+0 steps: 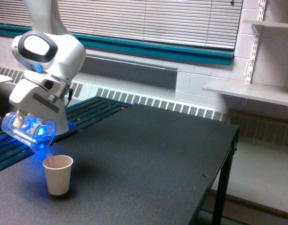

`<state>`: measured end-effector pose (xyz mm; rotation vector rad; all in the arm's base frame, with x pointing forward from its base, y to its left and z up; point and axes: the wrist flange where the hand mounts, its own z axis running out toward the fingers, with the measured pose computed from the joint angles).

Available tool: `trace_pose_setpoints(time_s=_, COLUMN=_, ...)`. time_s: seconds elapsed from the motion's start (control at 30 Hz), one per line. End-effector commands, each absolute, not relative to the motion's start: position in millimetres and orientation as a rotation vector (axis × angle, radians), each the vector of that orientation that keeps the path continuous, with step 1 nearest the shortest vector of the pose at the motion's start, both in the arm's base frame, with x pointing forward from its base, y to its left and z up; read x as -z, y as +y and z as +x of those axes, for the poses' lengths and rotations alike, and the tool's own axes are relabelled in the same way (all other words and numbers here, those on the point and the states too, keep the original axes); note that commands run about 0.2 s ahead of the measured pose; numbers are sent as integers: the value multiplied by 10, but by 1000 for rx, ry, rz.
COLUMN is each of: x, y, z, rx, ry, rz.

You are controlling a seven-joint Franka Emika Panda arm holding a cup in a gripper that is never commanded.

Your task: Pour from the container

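the paper cup (58,174) stands upright on the dark tabletop (148,159), near that surface's edge toward the exterior view's left, and everything else is placed from it. just above the paper cup and a little toward the exterior view's left hangs the container (29,131), a clear plastic jar tipped far over so that its mouth points down and toward the paper cup's rim; the container does not touch the paper cup. blue light glows through the jar's wall, and its contents cannot be made out in that glow. a few pinkish pieces show just at the paper cup's rim. the pincer (23,123) is clamped on the container from above, at the jar's upper end, so the jar hangs below and slightly in front of the white hand body; one pale finger (17,120) shows against the clear wall. the white arm (48,56) rises from the pincer up and away from the paper cup. behind the paper cup, toward the window, dark blue slats (90,110) lie beside the tabletop.
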<state>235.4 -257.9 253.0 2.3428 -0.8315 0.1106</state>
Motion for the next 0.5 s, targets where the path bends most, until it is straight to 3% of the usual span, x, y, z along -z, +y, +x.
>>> trace_pose_setpoints(time_s=0.03, x=-2571, y=-2586, z=2373, rx=-120, ry=-827, rz=2344)
trace_pose_setpoints(time_s=0.5, x=-2613, y=-2514, z=2442, rx=-165, ry=-869, rz=2386)
